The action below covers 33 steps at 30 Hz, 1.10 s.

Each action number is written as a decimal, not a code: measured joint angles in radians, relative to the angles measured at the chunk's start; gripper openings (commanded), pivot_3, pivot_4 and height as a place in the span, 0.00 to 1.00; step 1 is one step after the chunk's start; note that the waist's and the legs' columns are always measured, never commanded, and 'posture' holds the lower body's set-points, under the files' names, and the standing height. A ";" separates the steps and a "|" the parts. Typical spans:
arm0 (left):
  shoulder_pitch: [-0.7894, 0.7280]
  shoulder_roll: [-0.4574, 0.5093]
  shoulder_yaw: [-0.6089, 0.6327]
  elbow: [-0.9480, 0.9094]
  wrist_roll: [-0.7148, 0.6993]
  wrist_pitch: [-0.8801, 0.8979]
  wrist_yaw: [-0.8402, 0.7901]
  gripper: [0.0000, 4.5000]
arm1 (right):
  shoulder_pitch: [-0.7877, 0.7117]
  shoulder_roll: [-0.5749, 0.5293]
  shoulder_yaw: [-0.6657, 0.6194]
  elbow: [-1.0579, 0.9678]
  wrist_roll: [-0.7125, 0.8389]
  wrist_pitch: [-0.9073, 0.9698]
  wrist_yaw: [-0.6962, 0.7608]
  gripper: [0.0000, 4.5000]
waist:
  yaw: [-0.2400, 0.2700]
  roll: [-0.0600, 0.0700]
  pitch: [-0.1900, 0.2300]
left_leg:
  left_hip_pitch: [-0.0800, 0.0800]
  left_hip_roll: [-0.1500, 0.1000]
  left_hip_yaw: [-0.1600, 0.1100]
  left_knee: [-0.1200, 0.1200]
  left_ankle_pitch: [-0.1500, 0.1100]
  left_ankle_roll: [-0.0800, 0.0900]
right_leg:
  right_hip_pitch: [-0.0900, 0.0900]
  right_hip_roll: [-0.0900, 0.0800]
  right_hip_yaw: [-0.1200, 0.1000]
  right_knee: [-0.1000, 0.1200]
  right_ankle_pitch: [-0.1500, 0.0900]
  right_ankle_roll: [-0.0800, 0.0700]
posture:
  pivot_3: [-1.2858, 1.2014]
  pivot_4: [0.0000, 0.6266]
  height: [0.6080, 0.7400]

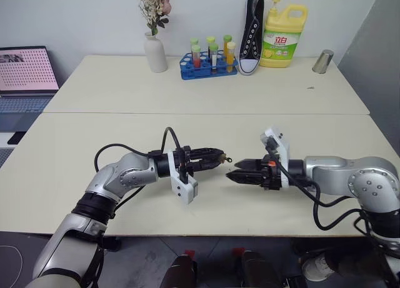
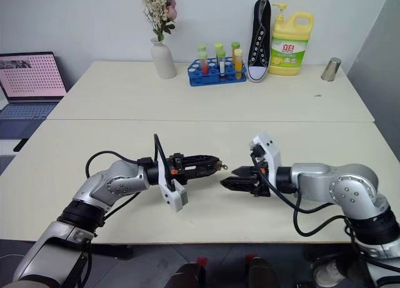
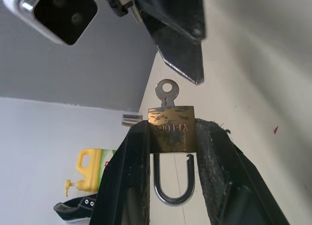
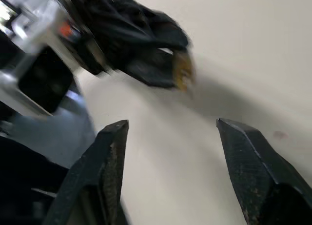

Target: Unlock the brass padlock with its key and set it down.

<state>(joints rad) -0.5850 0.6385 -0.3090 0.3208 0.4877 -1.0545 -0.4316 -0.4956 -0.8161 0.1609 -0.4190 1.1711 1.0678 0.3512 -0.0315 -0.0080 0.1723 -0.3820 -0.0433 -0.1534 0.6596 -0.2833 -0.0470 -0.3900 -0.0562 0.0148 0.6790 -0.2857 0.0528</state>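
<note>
My left gripper [image 1: 215, 157] is shut on the brass padlock [image 3: 171, 130], holding its body between both fingers [image 3: 126, 176] above the table [image 1: 206, 125]. The silvery shackle [image 3: 174, 193] hangs back between the fingers, and one of its legs ends just short of the body. The key [image 3: 167, 92] sticks out of the padlock's far end, towards my right gripper [image 1: 232, 174]. That gripper is open and empty, its fingertips [image 4: 117, 137] a short gap from the key. From the right wrist view the padlock [image 4: 183, 71] is a blurred golden spot at the left gripper's tip.
Along the back of the table stand a white vase of flowers [image 1: 155, 50], a blue test-tube rack [image 1: 209, 66], a black shoe [image 1: 252, 32], a yellow detergent bottle [image 1: 284, 35] and a metal cup [image 1: 322, 61]. A laptop [image 1: 25, 75] sits at far left.
</note>
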 measured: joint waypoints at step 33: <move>-0.003 -0.018 -0.009 -0.004 -0.018 0.006 0.000 0.21 | 0.081 0.300 -0.063 -0.005 -0.249 -0.101 0.043 0.26 | -0.001 0.000 0.000 | 0.001 0.000 0.000 0.000 0.000 0.000 | 0.000 0.000 0.000 0.001 0.000 0.000 | 0.52 0.24 1.00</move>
<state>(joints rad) -0.5878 0.6203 -0.3182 0.3171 0.4699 -1.0482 -0.4319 -0.4145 -0.5156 0.0977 -0.4241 0.9223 0.9666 0.3942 -0.0324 -0.0082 0.1722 -0.3814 -0.0431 -0.1536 0.6596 -0.2831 -0.0472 -0.3900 -0.0560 0.0150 0.6796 -0.2855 0.0526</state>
